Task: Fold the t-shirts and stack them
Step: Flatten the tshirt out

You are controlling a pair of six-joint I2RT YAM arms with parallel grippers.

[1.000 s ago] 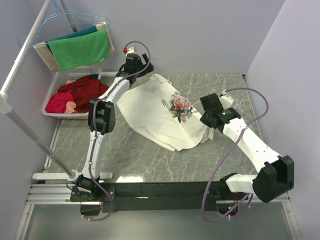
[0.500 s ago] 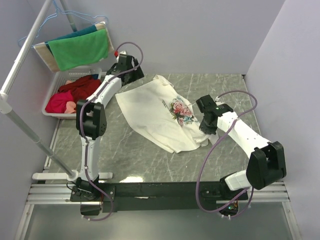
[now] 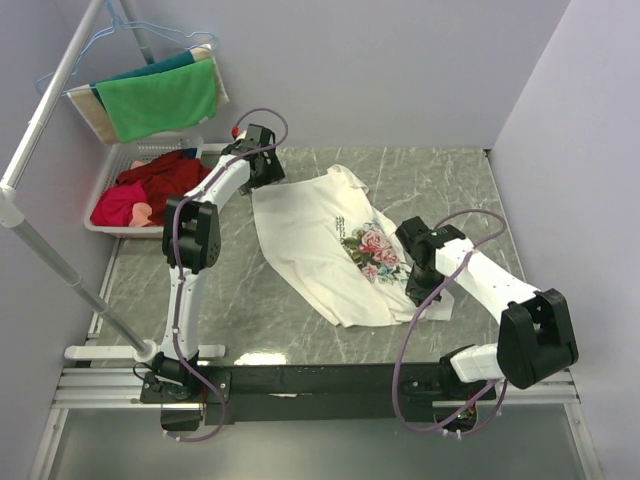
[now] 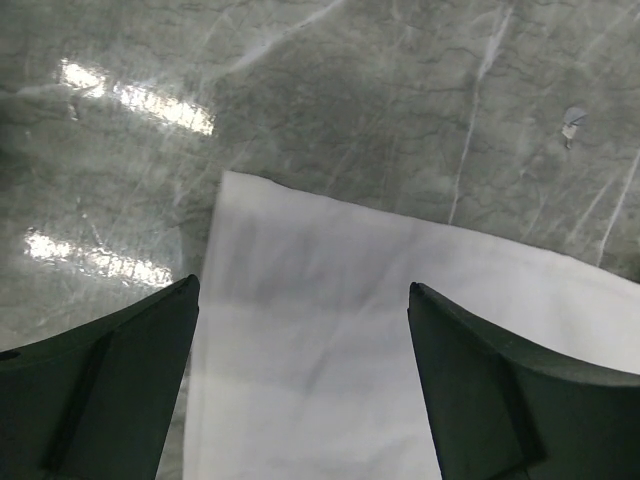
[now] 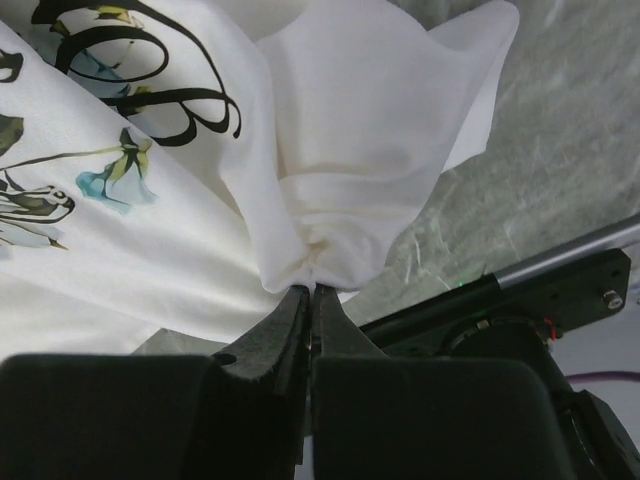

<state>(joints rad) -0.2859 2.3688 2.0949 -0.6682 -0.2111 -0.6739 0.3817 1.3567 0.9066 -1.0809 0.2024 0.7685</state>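
Observation:
A white t-shirt [image 3: 310,240] with a pink-rose floral print [image 3: 375,248] lies spread and rumpled on the grey marble table [image 3: 250,310]. My left gripper [image 3: 262,172] hovers over the shirt's far left corner. In the left wrist view that gripper [image 4: 303,285] is open, with the white cloth [image 4: 330,330] lying flat between its dark fingers [image 4: 110,380]. My right gripper [image 3: 425,287] is at the shirt's near right edge. In the right wrist view that gripper [image 5: 312,290] is shut on a bunched fold of the shirt [image 5: 350,180], beside the dark script [image 5: 150,70].
A white basket [image 3: 112,165] of red clothes stands at the far left. Green and teal cloths [image 3: 160,100] hang on a rack above it. A metal pole [image 3: 60,270] slants along the left side. A black rail [image 3: 330,380] runs along the near edge.
My right gripper has drawn its hold on the shirt toward the near edge, dragging the shirt along. My left gripper has come down from behind the shirt onto its far left corner.

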